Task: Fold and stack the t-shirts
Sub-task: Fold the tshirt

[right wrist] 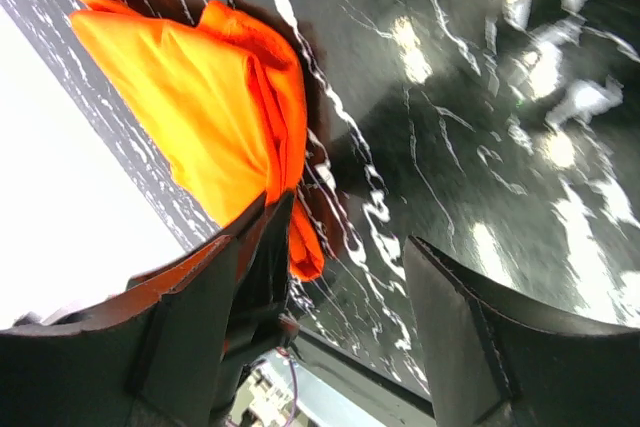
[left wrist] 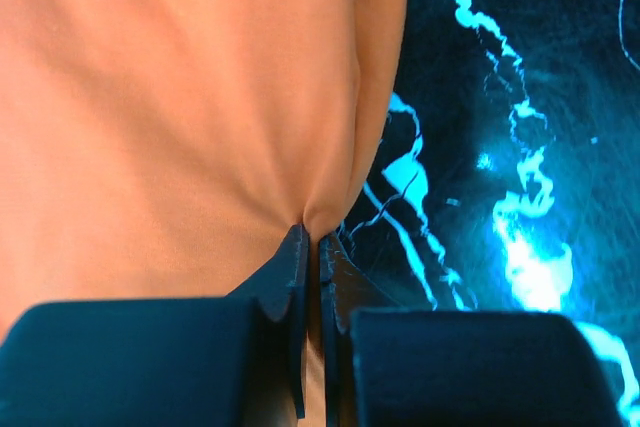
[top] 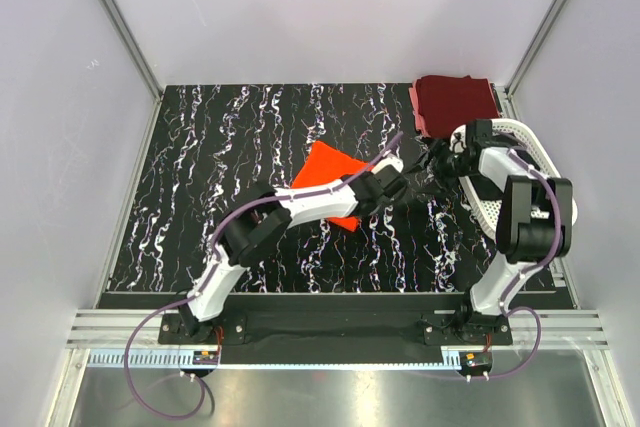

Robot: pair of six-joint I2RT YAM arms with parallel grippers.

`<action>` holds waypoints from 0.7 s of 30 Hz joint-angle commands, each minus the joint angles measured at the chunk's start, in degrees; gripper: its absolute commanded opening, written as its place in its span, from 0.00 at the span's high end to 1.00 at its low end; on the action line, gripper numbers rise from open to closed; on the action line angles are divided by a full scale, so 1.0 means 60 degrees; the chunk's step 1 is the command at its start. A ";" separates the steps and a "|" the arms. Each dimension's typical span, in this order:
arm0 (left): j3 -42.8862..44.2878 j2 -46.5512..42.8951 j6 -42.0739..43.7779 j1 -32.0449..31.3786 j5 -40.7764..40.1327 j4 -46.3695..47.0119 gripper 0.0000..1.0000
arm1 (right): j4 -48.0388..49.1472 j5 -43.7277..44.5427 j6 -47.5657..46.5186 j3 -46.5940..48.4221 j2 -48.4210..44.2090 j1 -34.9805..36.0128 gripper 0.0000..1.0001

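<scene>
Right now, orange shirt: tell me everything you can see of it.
The orange t-shirt is soft, plain bright cloth, folded into a compact bundle with layered edges. It sits on the black marbled table near the middle, partly hidden under the left arm. The left gripper is shut on one edge; cloth puckers into the pinch. The right gripper is open beside it; contact cannot be confirmed. No print visible.
</scene>
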 commanded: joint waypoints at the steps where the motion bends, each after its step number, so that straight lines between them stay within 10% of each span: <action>1: -0.0338 -0.1038 -0.0130 0.0222 0.0752 0.0627 1.00 | 0.0609 -0.0564 0.0463 0.0339 0.0708 0.0410 0.25; 21: -0.0339 -0.1523 -0.0233 0.0574 0.1485 0.0730 1.00 | 0.2118 -0.0622 0.1620 0.0881 0.1939 0.1744 0.16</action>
